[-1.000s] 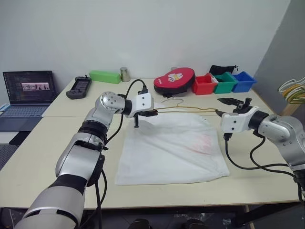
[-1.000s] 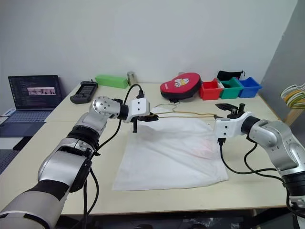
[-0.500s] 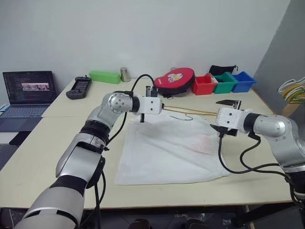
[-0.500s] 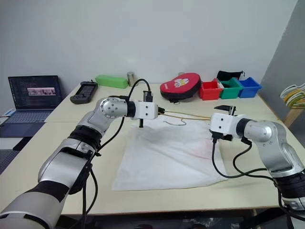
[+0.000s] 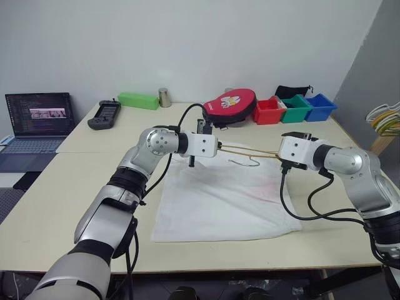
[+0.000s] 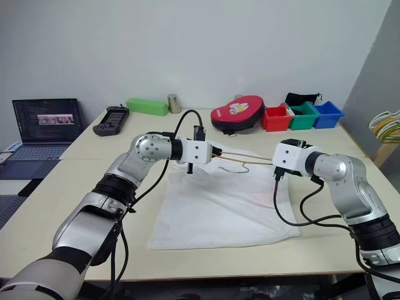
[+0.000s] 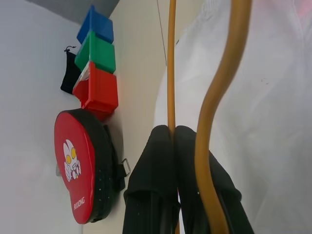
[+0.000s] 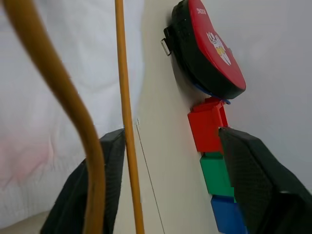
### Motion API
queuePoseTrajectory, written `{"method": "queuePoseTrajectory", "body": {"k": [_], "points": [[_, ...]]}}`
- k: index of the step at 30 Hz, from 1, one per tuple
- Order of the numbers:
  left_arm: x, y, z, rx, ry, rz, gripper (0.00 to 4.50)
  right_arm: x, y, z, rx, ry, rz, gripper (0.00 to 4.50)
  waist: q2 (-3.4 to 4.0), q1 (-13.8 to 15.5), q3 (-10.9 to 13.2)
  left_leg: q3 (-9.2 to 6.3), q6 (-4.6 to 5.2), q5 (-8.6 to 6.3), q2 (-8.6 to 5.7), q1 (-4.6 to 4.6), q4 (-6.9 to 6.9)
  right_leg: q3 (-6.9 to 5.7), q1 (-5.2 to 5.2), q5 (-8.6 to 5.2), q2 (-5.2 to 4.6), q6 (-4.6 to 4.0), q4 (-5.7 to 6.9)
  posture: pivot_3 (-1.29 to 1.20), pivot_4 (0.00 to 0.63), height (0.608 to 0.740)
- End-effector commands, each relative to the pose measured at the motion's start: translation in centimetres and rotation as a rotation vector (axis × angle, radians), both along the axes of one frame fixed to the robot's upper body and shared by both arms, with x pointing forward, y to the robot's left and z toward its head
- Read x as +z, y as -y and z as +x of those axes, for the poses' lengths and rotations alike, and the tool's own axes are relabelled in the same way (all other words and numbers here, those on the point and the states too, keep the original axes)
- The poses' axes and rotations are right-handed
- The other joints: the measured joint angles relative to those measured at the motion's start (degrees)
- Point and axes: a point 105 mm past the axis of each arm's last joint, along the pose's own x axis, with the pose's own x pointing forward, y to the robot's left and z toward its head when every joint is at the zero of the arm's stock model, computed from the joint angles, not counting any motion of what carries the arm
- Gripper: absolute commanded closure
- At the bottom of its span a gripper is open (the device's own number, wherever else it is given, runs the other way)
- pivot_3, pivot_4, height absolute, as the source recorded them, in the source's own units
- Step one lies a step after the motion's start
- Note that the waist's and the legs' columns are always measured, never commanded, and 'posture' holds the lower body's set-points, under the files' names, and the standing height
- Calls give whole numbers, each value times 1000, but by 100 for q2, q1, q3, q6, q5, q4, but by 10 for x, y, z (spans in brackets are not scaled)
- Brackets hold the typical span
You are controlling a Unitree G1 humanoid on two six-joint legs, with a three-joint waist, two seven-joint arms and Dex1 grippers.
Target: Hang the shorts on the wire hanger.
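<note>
The wire hanger (image 5: 247,150) hangs in mid-frame between our two hands, above the top edge of the shorts (image 5: 225,197). Our left hand (image 7: 174,146) has its fingers pressed together on one wire. Our right hand (image 8: 170,146) has its fingers apart, with the wire between them. The shorts lie flat across the centre of the worktop (image 5: 56,206).

The right hand (image 5: 282,152) hides the wire hanger's (image 5: 250,150) far corner.
</note>
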Motion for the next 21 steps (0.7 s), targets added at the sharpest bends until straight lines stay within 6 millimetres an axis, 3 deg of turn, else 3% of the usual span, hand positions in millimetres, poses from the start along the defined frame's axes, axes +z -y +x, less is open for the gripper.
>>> {"method": "queuePoseTrajectory", "body": {"k": [1,10,16,21], "points": [[18,6,2,-11,65,-15,4500,12,1,-4,17,44,-23,2524,0,1,0,-1,0,0,0,0,0,0,0,0,0,0,0,183,0,740],[17,9,1,-25,78,-5,4500,7,11,-4,-1,41,-59,4485,0,-10,0,1,0,0,0,0,0,0,0,0,1,0,0,181,0,740],[17,11,-1,-46,72,-15,4500,5,14,-3,-9,39,-62,4485,0,-14,0,3,0,0,0,0,0,0,0,0,1,0,0,179,0,740],[22,14,-12,-104,-12,-118,3459,1,13,-5,-20,17,-11,4500,0,-10,0,2,0,0,0,0,0,0,0,0,1,0,0,180,0,740]]}}
